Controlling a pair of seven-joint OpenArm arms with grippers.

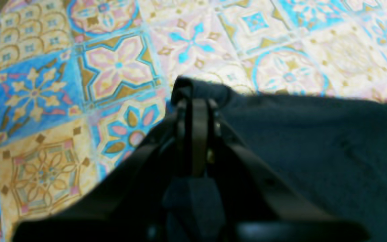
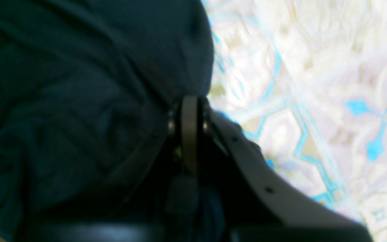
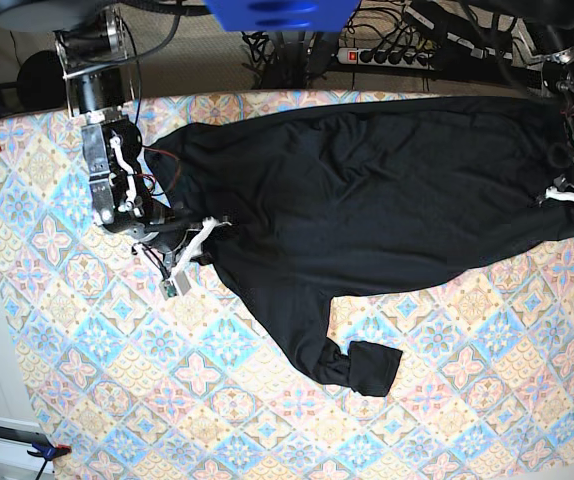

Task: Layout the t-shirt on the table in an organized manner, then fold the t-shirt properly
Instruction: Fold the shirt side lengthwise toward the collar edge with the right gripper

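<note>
Base view: we are in the layout step, both grippers clenched on the t-shirt (image 3: 367, 180). Left gripper (image 1: 193, 104) pinches an edge between its jaws; right gripper (image 2: 189, 116) likewise. Next, we judge, calls for pulling apart to flatten it.

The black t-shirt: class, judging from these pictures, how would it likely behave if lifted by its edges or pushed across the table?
The t-shirt probably goes floppy: it lies wrinkled, with one sleeve curled. Lifted by the right gripper and left gripper, both shut on its edges, the middle would likely sag. Pushed over the table, it would likely bunch rather than slide whole.
</note>
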